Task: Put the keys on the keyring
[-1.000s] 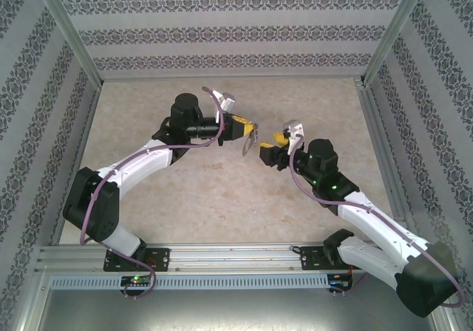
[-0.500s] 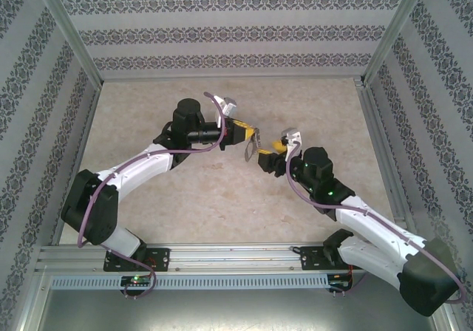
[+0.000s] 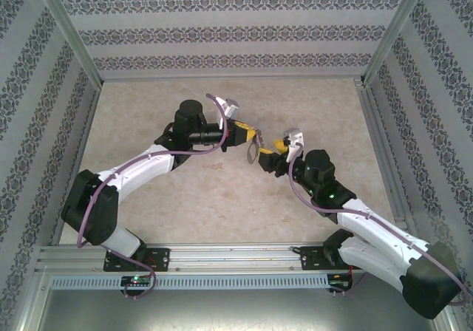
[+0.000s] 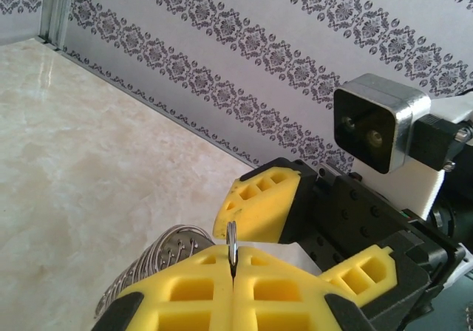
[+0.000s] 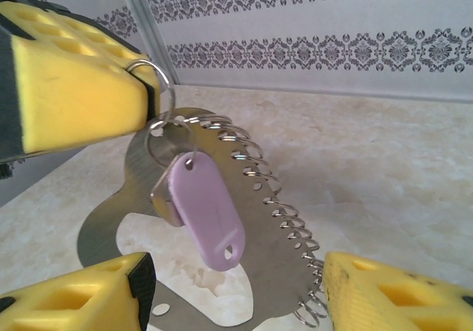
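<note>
**Top view.** Left hand (image 3: 250, 134) and right hand (image 3: 270, 152) are tip to tip over the bench (image 3: 222, 205). The keyring (image 3: 253, 152) hangs between them.

**Left wrist.** I see the left hand's fingers pressed together on a thin ring (image 4: 232, 241), which shows edge-on. The keyring's wire coil (image 4: 159, 253) sits just left of them.

**Right wrist.** The right hand's fingers (image 5: 81, 294) stand apart and hold nothing, one on each side of the keyring's lower end. The key (image 5: 203, 209), with its lilac tag, dangles at the keyring's top beside the thin ring. I cannot tell whether it is threaded on.

**Risks, as I judge them.**
- The pinch on the ring's edge is slim, so a nudge from the right hand could twist it free and drop everything.
- If I close on the springy coil, it could skid off the fingers.
- The swinging key may block the opening.
</note>
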You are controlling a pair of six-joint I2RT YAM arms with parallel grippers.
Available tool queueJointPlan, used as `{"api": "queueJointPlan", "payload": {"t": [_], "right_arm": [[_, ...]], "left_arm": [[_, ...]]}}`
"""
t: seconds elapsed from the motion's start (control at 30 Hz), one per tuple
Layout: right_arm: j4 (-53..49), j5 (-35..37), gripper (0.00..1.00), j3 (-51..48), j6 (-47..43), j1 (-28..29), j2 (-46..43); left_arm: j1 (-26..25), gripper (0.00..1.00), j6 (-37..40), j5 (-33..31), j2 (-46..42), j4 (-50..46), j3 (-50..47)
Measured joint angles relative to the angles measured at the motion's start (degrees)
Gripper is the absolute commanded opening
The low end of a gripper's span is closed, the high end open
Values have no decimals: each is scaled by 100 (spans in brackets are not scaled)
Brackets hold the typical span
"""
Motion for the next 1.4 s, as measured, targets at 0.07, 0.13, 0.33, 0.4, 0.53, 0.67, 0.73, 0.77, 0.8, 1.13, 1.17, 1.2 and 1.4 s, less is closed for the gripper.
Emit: {"api": "queueJointPlan", "payload": {"t": [0.07, 0.13, 0.33, 0.4, 0.53, 0.67, 0.73, 0.77, 0.8, 1.13, 1.17, 1.2, 1.4], "right_arm": [[9, 4, 62, 0, -2, 63, 2], [22, 2, 62, 2, -15, 131, 20], [31, 0, 62, 107, -79, 385, 291], [33, 0, 62, 179, -140, 457, 376], [35, 50, 62, 254, -245, 549, 442], [28, 199, 62, 254, -350, 549, 417], [28, 267, 62, 254, -376, 549, 365], [22, 304, 62, 254, -398, 549, 323], [4, 348, 62, 251, -422, 549, 271], [-208, 472, 62, 245, -527, 354, -245], [-249, 459, 62, 245, -540, 356, -243], [-280, 437, 62, 245, -549, 356, -240], [-407, 238, 62, 334, -621, 354, -59]], "left_arm": [[0, 0, 22, -24, -7, -28, 0], [0, 0, 31, -44, -24, -46, 0], [0, 0, 90, -70, -37, -46, 4], [0, 0, 96, -85, -37, -46, 9], [0, 0, 118, -101, -59, -50, 13], [0, 0, 131, -131, -138, -50, 13], [0, 0, 133, -151, -179, -50, 13], [0, 0, 133, -157, -199, -48, 13], [0, 0, 133, -166, -210, -48, 13], [0, 0, 131, -170, -236, -48, 13], [0, 0, 131, -173, -243, -48, 13], [0, 0, 131, -173, -247, -48, 13], [0, 0, 131, -177, -278, -48, 13]]}}
